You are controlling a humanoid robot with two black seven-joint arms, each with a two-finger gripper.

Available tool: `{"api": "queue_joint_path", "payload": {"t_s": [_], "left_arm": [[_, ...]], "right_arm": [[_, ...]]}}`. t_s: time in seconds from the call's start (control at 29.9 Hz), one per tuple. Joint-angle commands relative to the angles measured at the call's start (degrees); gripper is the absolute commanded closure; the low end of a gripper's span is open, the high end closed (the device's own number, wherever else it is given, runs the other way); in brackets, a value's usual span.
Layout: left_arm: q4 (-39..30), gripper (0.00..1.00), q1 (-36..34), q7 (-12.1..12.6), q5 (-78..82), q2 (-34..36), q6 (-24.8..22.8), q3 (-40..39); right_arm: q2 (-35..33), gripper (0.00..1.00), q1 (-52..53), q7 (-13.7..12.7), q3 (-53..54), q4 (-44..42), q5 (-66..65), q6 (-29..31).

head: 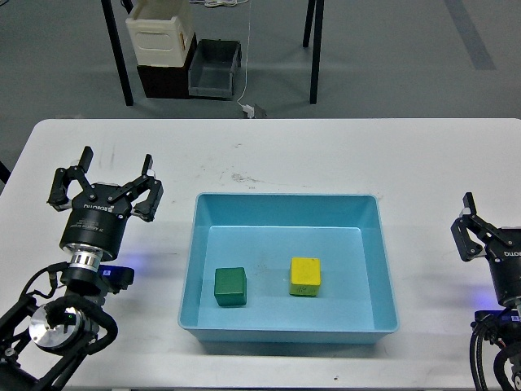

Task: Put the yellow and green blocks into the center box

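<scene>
A green block (230, 287) and a yellow block (305, 276) lie side by side on the floor of the light blue box (286, 204) at the table's center. My left gripper (103, 183) is open and empty, to the left of the box over the table. My right gripper (488, 232) is at the right edge, right of the box, partly cut off by the frame; its fingers look spread and hold nothing.
The white table (326, 155) stretches behind the box. On the floor beyond it stand a cream bin (159, 34), a grey bin (213, 69) and dark table legs (313, 45).
</scene>
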Motion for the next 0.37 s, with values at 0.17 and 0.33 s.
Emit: {"api": "queue_joint_path", "payload": {"t_s": [0.17, 0.33], "left_arm": [[0.35, 0.00, 0.97, 0.10, -6.65, -0.29, -1.44, 0.19], [0.44, 0.00, 0.97, -0.16, -6.65, -0.29, -1.44, 0.27]], "right_arm": [[0.00, 0.00, -0.69, 0.60, -0.08, -0.29, 0.04, 0.28], [0.00, 0.00, -0.69, 0.60, -0.17, -0.47, -0.05, 0.81]]}}
